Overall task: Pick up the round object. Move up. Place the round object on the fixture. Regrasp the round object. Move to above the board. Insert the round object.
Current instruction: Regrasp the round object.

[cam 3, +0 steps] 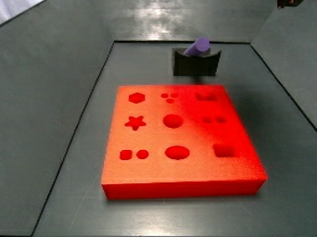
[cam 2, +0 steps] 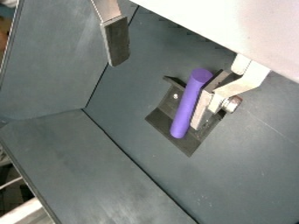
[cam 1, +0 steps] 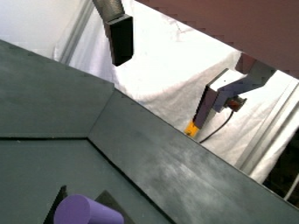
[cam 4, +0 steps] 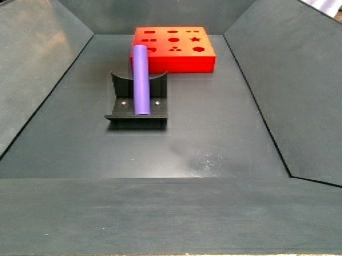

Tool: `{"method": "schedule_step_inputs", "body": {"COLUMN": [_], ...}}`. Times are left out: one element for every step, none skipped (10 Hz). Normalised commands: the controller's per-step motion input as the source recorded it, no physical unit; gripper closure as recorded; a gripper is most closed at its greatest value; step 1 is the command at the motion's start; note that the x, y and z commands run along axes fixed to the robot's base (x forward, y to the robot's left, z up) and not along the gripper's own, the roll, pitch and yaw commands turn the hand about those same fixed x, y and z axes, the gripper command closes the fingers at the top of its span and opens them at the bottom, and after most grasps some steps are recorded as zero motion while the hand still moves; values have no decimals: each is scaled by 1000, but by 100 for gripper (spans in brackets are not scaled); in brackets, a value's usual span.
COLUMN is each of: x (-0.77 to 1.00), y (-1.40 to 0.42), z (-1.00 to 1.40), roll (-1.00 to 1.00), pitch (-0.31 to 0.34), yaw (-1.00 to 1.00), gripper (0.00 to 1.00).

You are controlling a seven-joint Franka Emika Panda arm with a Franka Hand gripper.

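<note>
The purple round object (cam 2: 184, 107) lies tilted in the notch of the dark fixture (cam 2: 165, 112) on the grey floor. It shows in both side views (cam 3: 198, 45) (cam 4: 139, 73), resting on the fixture (cam 3: 196, 65) (cam 4: 138, 114), and its round end shows in a wrist view (cam 1: 84, 212). My gripper (cam 2: 170, 70) (cam 1: 181, 63) is open and empty, well above the fixture, with nothing between its fingers (cam 2: 114, 42). The orange-red board (cam 3: 180, 139) (cam 4: 181, 50) lies flat beyond the fixture.
Sloping grey walls (cam 4: 47, 80) enclose the floor on all sides. White cloth (cam 1: 176, 74) hangs outside the bin. A yellow part (cam 1: 222, 101) stands beyond the wall.
</note>
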Motion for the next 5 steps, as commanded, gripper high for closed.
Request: {"method": "schedule_step_inputs", "body": {"x": [83,82,86,35,40], "y": [-39,-50,-52,43,43], "z": [-1,-4,-3,-1000,-1000], "roll": [188,163,158,164,159], "pitch": [61,19,13,-87,-104], "yaw": [254,232,214,254,208], "gripper": [0,0,0,0,0]}}
